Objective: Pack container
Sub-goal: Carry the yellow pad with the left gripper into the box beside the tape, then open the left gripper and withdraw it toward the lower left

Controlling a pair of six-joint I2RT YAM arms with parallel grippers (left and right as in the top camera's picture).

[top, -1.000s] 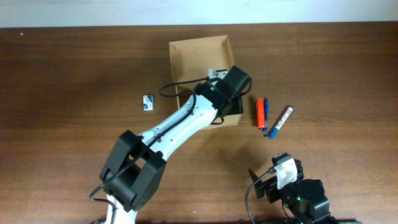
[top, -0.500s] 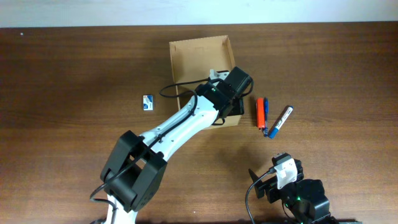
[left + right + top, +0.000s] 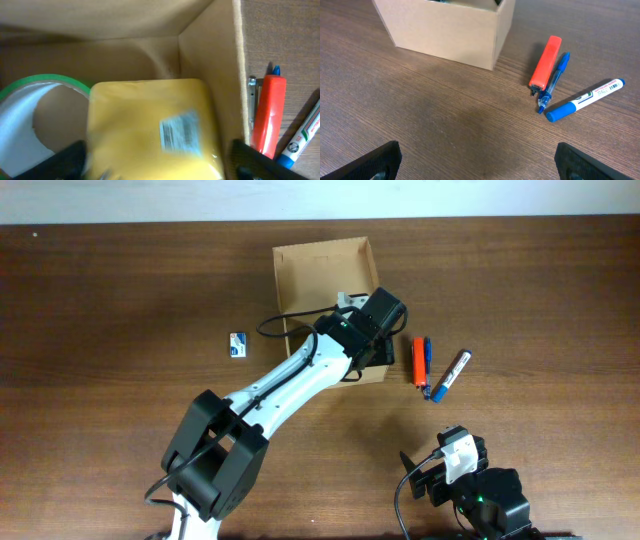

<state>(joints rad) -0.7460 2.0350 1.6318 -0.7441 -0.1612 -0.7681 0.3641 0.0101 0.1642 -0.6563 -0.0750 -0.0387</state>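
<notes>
The tan cardboard container (image 3: 320,275) stands at the table's middle back with its flap lid open. It also shows in the right wrist view (image 3: 445,35). My left gripper (image 3: 373,335) hangs over its right near corner. In the left wrist view its jaws (image 3: 157,162) are wide apart with a blurred yellow packet (image 3: 150,130) with a white label between them, a gap on each side. A white tape roll with a green edge (image 3: 30,115) lies inside beside it. My right gripper (image 3: 477,160) is open and empty over bare table at the front right (image 3: 447,455).
An orange stapler (image 3: 418,360), a blue pen (image 3: 427,358) and a white and blue marker (image 3: 449,374) lie just right of the box. A small blue and white item (image 3: 237,345) lies to its left.
</notes>
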